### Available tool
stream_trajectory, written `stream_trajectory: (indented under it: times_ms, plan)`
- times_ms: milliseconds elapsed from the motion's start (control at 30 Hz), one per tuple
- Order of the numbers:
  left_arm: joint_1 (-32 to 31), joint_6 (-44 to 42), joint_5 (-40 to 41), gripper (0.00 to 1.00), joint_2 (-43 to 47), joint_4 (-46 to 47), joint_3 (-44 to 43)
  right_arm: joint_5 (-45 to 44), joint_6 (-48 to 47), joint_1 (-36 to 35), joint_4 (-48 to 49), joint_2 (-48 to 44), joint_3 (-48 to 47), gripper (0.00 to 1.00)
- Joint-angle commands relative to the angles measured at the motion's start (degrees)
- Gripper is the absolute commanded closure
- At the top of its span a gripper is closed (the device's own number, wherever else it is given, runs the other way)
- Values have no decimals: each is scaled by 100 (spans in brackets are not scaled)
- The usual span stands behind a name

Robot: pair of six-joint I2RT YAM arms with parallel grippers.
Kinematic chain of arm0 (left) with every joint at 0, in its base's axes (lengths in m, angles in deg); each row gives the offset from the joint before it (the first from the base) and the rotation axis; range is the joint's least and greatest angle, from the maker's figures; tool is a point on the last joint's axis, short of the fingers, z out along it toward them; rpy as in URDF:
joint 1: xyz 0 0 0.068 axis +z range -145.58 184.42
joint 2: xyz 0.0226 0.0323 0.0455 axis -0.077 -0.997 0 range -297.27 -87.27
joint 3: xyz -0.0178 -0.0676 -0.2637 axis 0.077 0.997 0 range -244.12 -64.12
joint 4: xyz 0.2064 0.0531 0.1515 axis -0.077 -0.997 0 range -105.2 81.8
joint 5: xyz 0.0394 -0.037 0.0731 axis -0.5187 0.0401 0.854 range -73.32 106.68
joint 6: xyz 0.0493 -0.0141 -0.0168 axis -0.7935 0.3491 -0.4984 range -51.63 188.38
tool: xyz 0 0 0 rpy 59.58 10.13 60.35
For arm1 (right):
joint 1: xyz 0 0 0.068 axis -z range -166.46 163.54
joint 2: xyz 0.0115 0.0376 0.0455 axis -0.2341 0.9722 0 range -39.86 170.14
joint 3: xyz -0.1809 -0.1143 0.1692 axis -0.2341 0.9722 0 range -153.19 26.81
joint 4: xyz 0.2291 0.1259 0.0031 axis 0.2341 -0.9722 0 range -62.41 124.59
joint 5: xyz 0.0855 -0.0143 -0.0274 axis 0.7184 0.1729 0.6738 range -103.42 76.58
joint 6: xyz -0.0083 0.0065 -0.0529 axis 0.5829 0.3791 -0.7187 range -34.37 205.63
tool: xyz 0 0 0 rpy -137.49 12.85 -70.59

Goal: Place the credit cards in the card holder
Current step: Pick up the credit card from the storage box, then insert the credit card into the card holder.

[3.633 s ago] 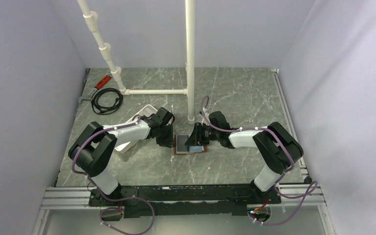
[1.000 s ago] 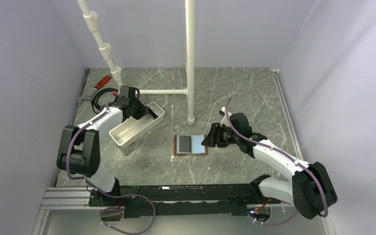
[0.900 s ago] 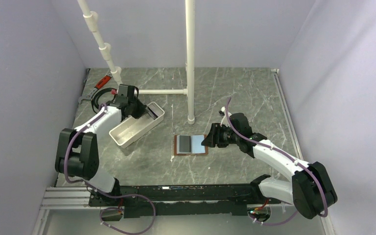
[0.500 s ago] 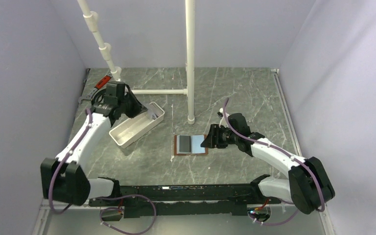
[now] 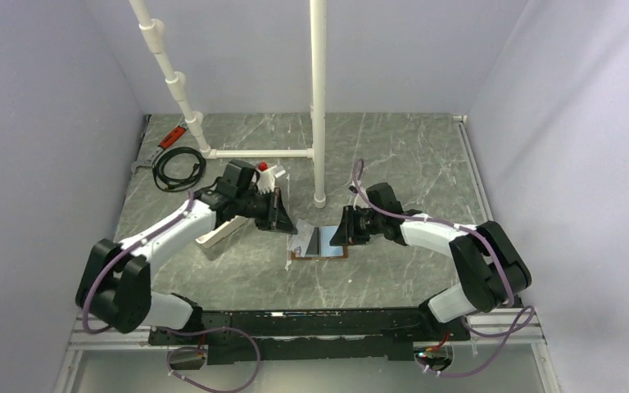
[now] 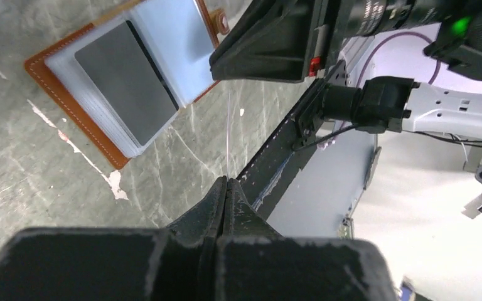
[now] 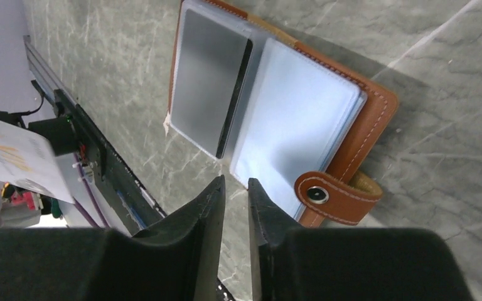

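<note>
1. There are two grippers. The left gripper (image 5: 285,223) has its two fingers (image 6: 216,200) pressed tight together. One thin pale card (image 5: 302,239) sticks out from between them. In the left wrist view this card shows only as a thin line, edge on
2. The right gripper (image 7: 233,188) has a small gap between its two fingers, and nothing is in the gap
3. There is one card holder (image 7: 376,110). It is brown and lies open and flat on the grey table (image 5: 393,147). It sits between the two grippers, just in front of the tips of both
4. Two cards are in the card holder. One grey card (image 7: 210,81) is in the half nearer the left gripper. One light blue card (image 7: 295,132) is in the half right next to the right gripper
5. The pale card hangs over the grey card's half. I cannot tell if it touches the card holder
6. That makes three cards: one held and two in the card holder
7. One brown snap tab (image 7: 326,194) sticks out of the card holder's edge, just beside the right gripper's fingertips
8. One long white tray (image 5: 217,233) lies behind the left gripper, partly hidden by the left arm
</note>
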Motion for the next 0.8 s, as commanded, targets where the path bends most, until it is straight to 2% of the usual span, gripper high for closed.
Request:
stream_trajectory:
  times_ms: [0,133,200,367,767]
  plan:
    - [-76,-182,-567,100,-585,451,-5,-166,-356,91,51,205,-351,79]
    - [-81,-68,-633,100,-1150,581,-44,-127,-346,238,282,639,-254,83]
    - [-76,148,-896,100,-1439,901,3,-81,-325,322,343,817,-222,87]
    - [-130,714,-1140,100,-1859,1800,125,-119,-274,408,411,875,-19,88]
    - [-248,915,-681,100,-2595,1891,-18,-95,-286,452,442,905,66,89]
